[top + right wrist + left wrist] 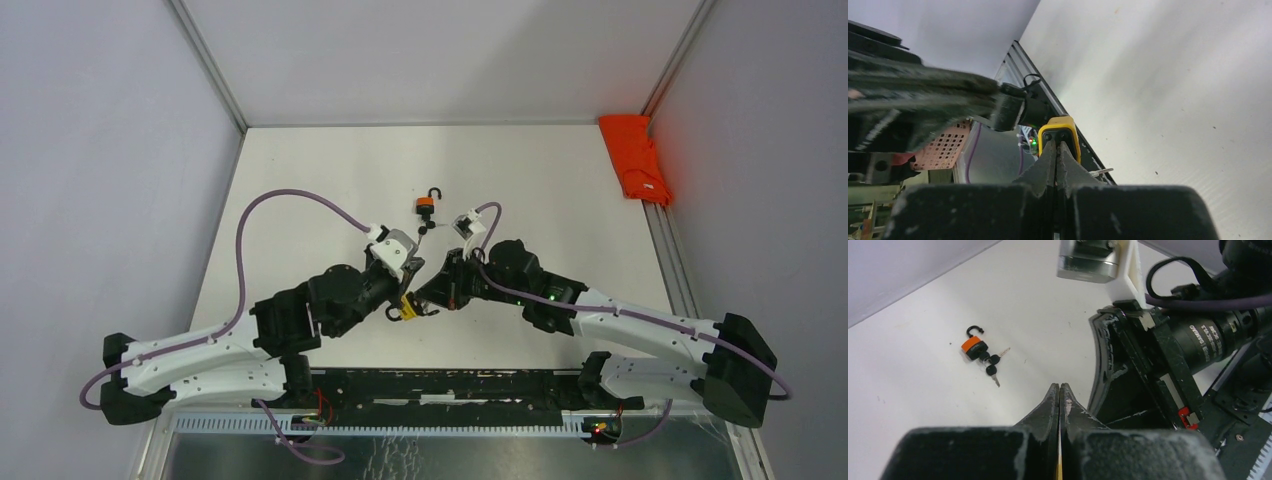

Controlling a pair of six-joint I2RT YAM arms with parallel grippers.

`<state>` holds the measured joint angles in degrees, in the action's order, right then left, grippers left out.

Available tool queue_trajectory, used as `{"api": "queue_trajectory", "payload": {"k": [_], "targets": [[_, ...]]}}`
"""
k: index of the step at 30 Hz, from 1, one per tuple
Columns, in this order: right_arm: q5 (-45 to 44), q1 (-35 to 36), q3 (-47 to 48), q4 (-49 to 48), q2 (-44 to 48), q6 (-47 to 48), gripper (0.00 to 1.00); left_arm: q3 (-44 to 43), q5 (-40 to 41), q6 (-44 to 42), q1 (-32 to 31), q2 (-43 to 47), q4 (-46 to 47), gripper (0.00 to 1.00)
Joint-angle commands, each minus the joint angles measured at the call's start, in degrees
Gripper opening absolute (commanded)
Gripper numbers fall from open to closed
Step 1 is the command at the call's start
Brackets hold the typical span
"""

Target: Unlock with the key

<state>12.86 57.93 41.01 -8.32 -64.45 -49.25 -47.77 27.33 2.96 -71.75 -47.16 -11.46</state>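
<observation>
Desk [560, 200] first: a white top inside grey walls. From my overhead feed, both arms reach in from its near edge and meet about midway between the left and right edges. The left arm [200, 350] bends in from the near left and the right arm [620, 320] from the near right. A red cloth [635, 158] lies bunched at the far right corner, well apart from everything else.

The right gripper [1057, 146] is clamped tight on a key at the end of a yellow padlock's body. That lock sits over the near half of the desk, between the two wrists. The left gripper [1060, 390] is right beside it with its fingers pressed together. I see only a thin yellowish sliver in the seam, so I cannot tell whether it is pinching anything.

An orange padlock [973, 347] lies flat near the middle of the desk, a little toward the far edge, with its black shackle swung open. A small bunch of keys [992, 366] with black heads lies touching its near end.
</observation>
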Motion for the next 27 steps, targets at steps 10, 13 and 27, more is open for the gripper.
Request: {"api": "queue_trajectory", "payload": {"k": [10,13,27], "targets": [[-6.6,-3.0,-0.2,4.6,9.8,7.3,0.00,-0.9,7.5,10.8,0.0,4.8,-5.2,0.41],[-8.4,-3.4,1.3,7.9,13.4,9.4,0.00,1.5,2.8,10.7,0.0,8.0,-2.4,0.52],[-4.5,-3.4,8.5,9.7,23.9,19.7,0.00,-3.4,-21.9,5.9,0.3,4.4,-1.1,0.74]]}}
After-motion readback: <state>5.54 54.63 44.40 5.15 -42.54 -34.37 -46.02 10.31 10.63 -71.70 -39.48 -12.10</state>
